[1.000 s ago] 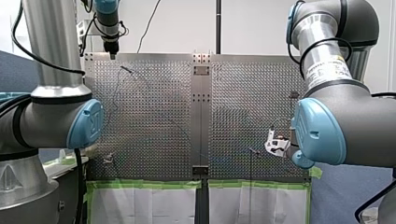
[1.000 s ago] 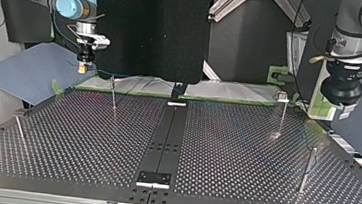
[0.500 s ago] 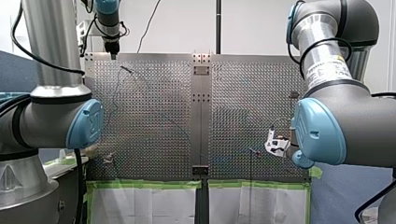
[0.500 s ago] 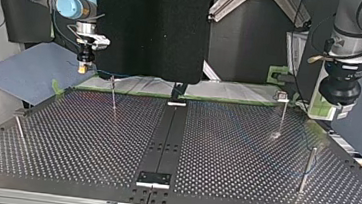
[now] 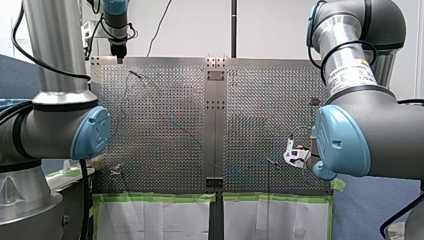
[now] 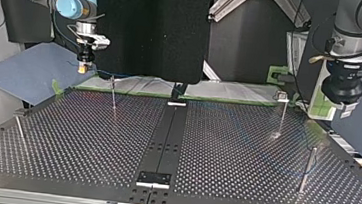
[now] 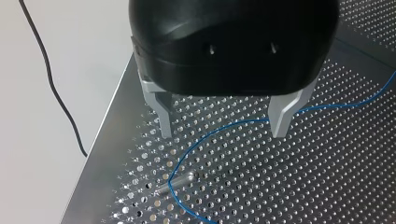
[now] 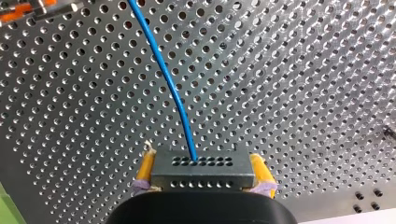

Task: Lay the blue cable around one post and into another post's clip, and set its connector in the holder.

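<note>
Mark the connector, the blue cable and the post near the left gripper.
connector (image 8: 203,170): right wrist view, front face.
blue cable (image 8: 171,88): right wrist view, stretch ahead of connector.
post (image 7: 180,181): left wrist view, its shaft.

Thin blue cable (image 8: 168,84) enters a dark grey, many-holed connector (image 8: 201,176) clamped in my right gripper (image 8: 201,162); farther along, it curves over the desk (image 7: 327,186) past a slim metal post (image 7: 180,181)
</note>
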`<move>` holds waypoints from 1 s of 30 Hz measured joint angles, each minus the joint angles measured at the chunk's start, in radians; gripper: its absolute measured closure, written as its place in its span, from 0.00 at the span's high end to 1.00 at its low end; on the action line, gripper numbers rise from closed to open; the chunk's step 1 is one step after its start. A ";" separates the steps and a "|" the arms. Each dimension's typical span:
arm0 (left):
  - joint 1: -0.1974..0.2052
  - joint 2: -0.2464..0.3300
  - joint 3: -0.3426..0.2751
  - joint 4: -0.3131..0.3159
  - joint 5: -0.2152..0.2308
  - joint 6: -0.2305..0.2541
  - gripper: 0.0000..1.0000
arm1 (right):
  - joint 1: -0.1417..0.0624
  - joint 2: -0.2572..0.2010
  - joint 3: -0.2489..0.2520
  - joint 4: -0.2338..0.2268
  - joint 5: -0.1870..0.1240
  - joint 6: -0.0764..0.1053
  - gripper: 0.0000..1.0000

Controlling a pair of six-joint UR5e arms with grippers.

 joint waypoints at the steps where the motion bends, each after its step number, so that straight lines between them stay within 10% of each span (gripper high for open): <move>1: 0.000 0.000 0.000 0.000 0.000 0.000 1.00 | 0.000 0.000 0.000 0.000 0.000 0.000 0.00; 30: -0.074 -0.010 -0.174 0.240 0.209 -0.106 1.00 | 0.001 0.000 0.000 0.006 0.002 -0.013 0.00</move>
